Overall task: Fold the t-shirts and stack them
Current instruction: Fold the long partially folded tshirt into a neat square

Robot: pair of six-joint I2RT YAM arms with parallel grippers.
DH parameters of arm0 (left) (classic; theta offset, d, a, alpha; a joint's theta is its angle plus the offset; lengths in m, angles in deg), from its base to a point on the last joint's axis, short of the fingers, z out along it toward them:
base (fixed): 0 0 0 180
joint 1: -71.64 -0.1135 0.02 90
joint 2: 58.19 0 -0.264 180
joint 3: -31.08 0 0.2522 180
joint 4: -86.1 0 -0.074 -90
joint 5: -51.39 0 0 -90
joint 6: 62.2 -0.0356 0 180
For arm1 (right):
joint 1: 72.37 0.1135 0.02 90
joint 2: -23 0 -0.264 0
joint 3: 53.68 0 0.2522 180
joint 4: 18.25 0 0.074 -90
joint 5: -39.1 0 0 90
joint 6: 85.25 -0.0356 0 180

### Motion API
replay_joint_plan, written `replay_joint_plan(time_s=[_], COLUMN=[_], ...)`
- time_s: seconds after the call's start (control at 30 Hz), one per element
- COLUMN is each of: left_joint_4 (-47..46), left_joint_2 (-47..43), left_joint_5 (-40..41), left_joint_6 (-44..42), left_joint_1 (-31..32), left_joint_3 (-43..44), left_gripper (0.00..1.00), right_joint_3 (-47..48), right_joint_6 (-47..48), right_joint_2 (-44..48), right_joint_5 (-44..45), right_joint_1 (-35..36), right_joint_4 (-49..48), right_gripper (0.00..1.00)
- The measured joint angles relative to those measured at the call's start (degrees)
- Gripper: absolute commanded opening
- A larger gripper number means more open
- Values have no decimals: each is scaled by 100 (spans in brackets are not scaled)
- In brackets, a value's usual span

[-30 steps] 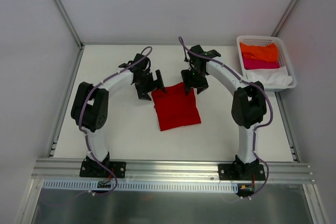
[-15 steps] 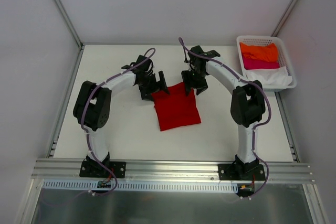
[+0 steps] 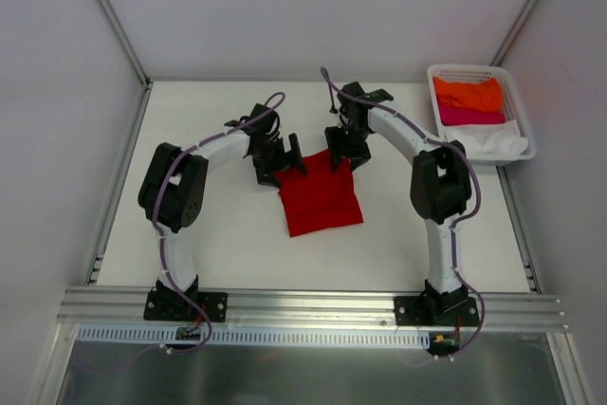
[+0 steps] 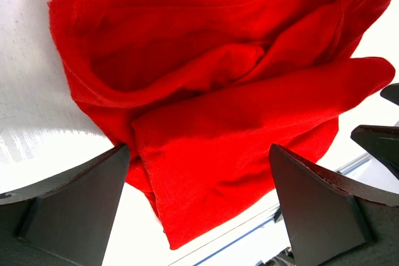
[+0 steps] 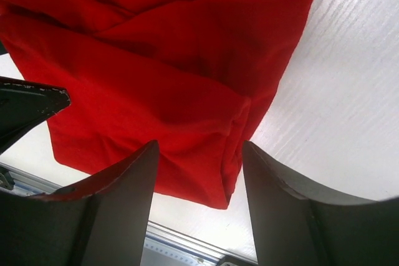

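Overhead view of a white table (image 3: 218, 234) with my two arms curving in towards its middle. A deep red t-shirt (image 3: 318, 198) lies there, already folded into a rough rectangle, its far edge under my grippers. My left gripper (image 3: 282, 166) sits at the far left corner, jaws spread wide, with bunched layers of red cloth between the fingers and nothing gripped. My right gripper (image 3: 341, 162) straddles the far right corner, jaws parted less widely around the folded edge; I cannot tell whether the pads touch the cloth, but it is not pinched. I judge this to be the start of a further fold. The next move calls for both jaws to close on all the layers at once, then rise and travel together so the rectangle stays square. At the far right corner stands a white lattice basket (image 3: 519, 106) holding an orange shirt (image 3: 468, 94), a pink shirt (image 3: 469, 116) just nearer, and a white shirt (image 3: 493, 139) spilling over its near rim.
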Motion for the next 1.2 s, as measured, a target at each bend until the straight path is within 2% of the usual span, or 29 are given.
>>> replay_joint_plan(time_s=[0.33,0.43,0.5,0.6,0.63,0.67,0.73,0.83,0.87,0.9,1.2], left_joint_4=[-33,-33,-35,-39,-46,-46,-52,-76,-79,-79,-76], left_joint_2=[0,4,15,28,31,37,72,140,160,170,164], left_joint_5=[74,74,74,74,74,72,68,66,63,63,179], left_joint_6=[-17,-24,-26,-37,-52,-63,-90,-116,-118,-120,-133], left_joint_1=[0,0,0,0,0,0,0,0,0,0,2], left_joint_3=[4,50,111,195,210,225,256,267,267,267,260], left_gripper=[79,75,73,60,55,46,34,22,7,4,0], right_joint_3=[140,140,140,140,140,140,140,140,140,140,216], right_joint_6=[0,0,9,24,15,11,11,4,4,4,7], right_joint_2=[-258,-326,-341,-341,-341,-343,-345,-380,-404,-424,-505], right_joint_5=[-103,-114,-120,-129,-138,-144,-149,-157,-157,-157,-118], right_joint_1=[-15,-26,-35,-50,-57,-61,-74,-90,-94,-96,-111], right_joint_4=[-17,-17,-20,-20,-20,-22,-24,-33,-44,-50,-59], right_gripper=[56,51,41,24,20,10,0,0,1,0,0])
